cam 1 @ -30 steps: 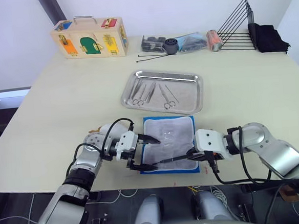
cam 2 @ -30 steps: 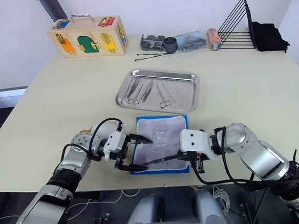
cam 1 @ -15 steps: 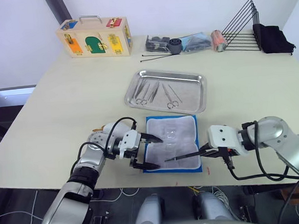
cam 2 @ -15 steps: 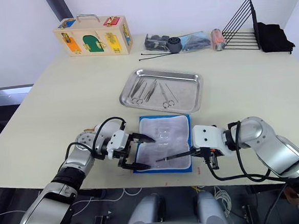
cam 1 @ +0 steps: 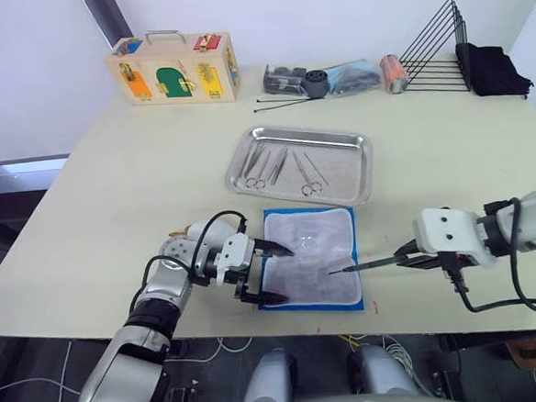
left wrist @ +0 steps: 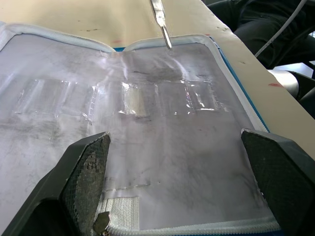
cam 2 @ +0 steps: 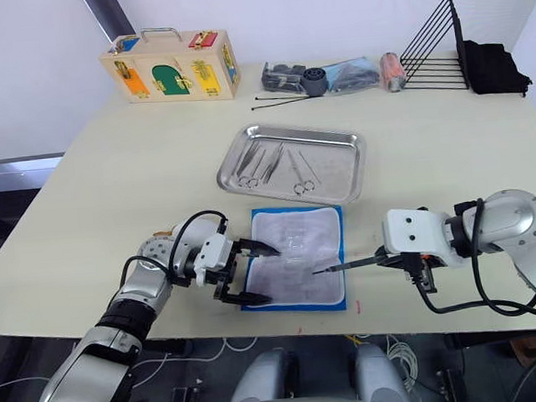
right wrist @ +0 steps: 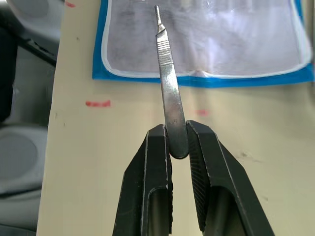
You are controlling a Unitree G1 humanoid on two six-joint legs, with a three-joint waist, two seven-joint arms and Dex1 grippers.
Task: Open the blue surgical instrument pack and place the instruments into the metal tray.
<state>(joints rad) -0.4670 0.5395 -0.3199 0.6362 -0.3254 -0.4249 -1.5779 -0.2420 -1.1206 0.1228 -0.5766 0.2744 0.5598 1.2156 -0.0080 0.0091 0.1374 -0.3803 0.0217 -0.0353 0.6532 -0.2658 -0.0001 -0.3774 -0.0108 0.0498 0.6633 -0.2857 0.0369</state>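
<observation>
The blue surgical instrument pack [cam 1: 313,253] lies open near the table's front edge, grey-white lining up, clear sleeves [left wrist: 142,96] showing. My left gripper [cam 1: 275,275] is open, its fingers straddling the pack's left edge. To the pack's right, my right gripper [right wrist: 177,135] is shut on a thin flat silver instrument [right wrist: 166,69]. That instrument [cam 1: 365,266] points left, its tip over the pack's right edge. Beyond the pack sits the metal tray [cam 1: 356,140] with several instruments [cam 1: 270,164] inside.
A wooden latch box [cam 1: 171,70] stands at the back left. Bags and a dark cup [cam 1: 328,75], black cable ties [cam 1: 280,104], a black wire rack [cam 1: 432,47] and black cloth [cam 1: 493,67] line the back edge. A red mark [cam 1: 377,306] is by the front edge.
My right gripper has drawn away to the right with the thin instrument, sliding it out from over the pack. The left gripper has stayed at the pack's left edge. The camera shifted slightly.
</observation>
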